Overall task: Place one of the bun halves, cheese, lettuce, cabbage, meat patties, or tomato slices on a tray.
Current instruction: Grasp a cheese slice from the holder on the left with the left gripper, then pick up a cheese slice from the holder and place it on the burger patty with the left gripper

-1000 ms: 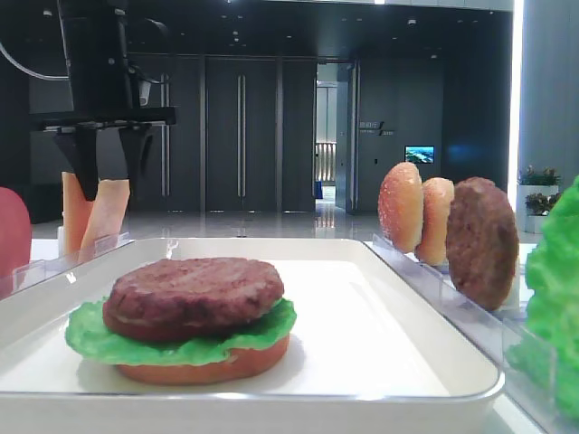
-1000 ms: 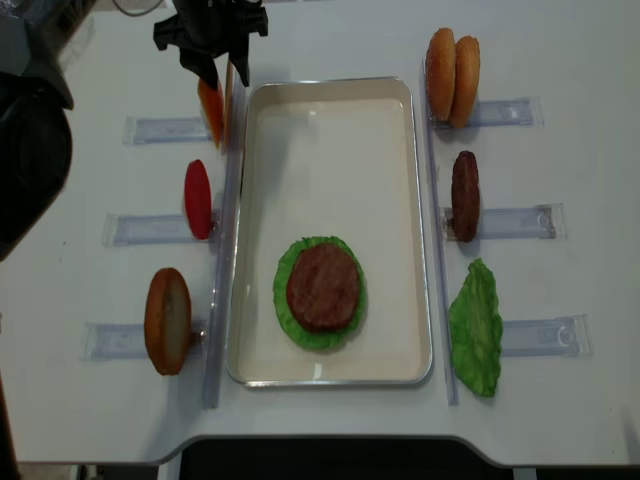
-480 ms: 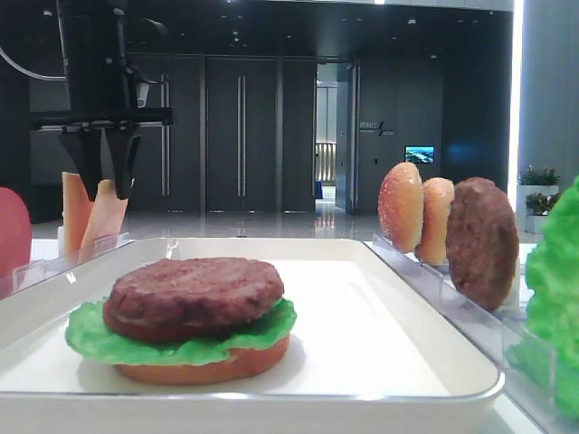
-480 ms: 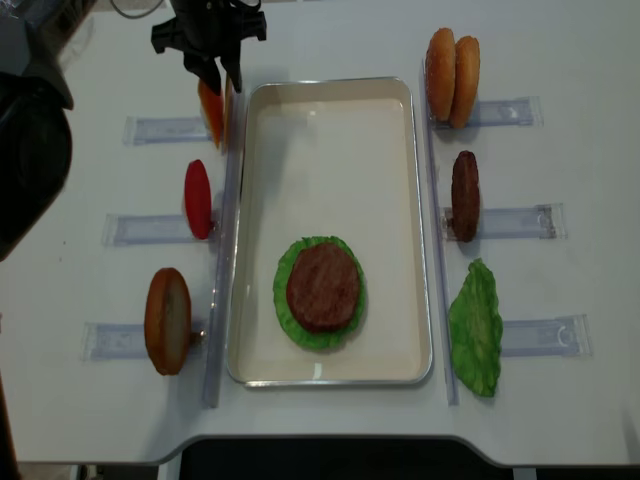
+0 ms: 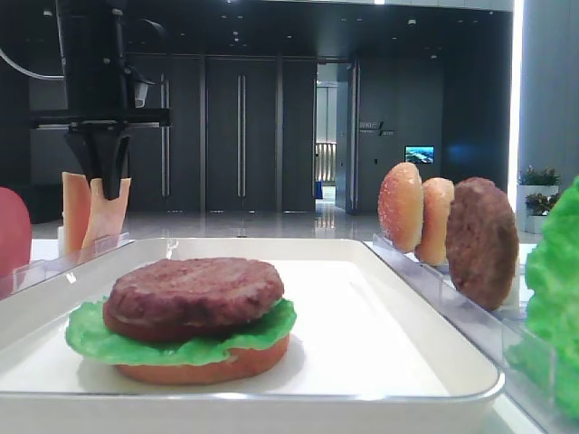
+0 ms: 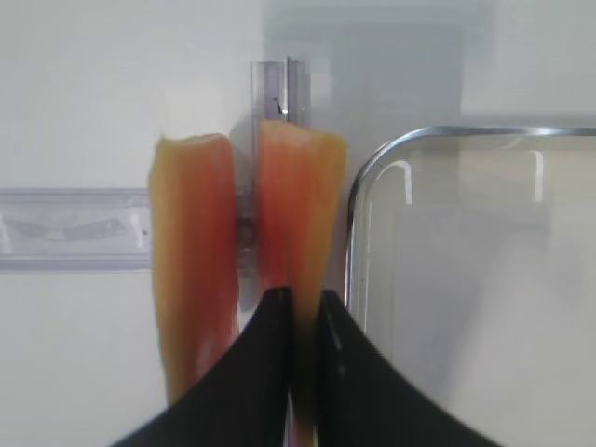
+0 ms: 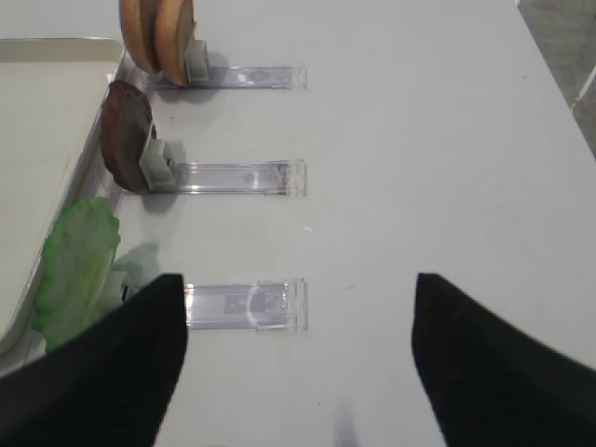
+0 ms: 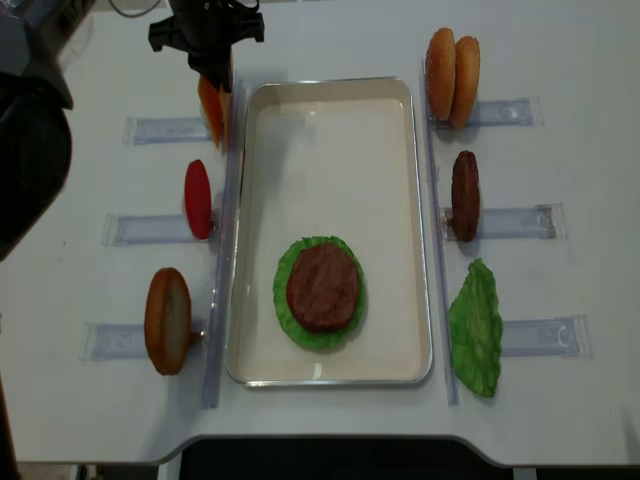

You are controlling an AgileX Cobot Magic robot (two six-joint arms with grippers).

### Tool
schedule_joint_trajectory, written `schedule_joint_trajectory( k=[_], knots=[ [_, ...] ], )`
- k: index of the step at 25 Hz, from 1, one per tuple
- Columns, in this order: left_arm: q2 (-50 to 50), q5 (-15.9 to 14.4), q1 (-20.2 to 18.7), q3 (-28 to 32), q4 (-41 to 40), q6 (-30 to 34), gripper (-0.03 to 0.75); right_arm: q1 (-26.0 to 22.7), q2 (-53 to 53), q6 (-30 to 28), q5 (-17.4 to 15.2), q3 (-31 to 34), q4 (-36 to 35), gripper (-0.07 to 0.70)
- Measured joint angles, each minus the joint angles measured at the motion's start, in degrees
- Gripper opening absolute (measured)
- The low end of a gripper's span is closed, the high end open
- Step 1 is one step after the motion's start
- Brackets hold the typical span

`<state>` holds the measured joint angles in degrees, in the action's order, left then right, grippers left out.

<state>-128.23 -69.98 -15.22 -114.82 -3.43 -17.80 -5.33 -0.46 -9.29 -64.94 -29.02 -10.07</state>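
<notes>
On the tray (image 8: 330, 110) nearest us we already have bun, lettuce (image 8: 290, 300) and patty (image 8: 323, 286) stacked. At the far left rack, our left end effector (image 6: 303, 317) is pinching the cheese (image 6: 296, 209) slice nearer the tray, not yet lifted; carrying it over remains.

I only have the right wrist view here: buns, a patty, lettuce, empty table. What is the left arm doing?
Observer: The left gripper is shut on the cheese slice nearer the tray.
Operator: Is it lifted yet?
Observer: No, it stands upright in its holder beside a second slice.
Operator: What's on the tray?
Observer: A bun base, lettuce, then a patty on top.
</notes>
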Motion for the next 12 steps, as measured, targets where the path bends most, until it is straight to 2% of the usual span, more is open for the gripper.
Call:
schedule_joint_trajectory(
  k=[12],
  knots=[
    [0.54,-0.06,0.44,0.0,0.22,0.09,0.033,0.0,0.0,0.0,0.0,0.0,0.0,0.486]
  ],
)
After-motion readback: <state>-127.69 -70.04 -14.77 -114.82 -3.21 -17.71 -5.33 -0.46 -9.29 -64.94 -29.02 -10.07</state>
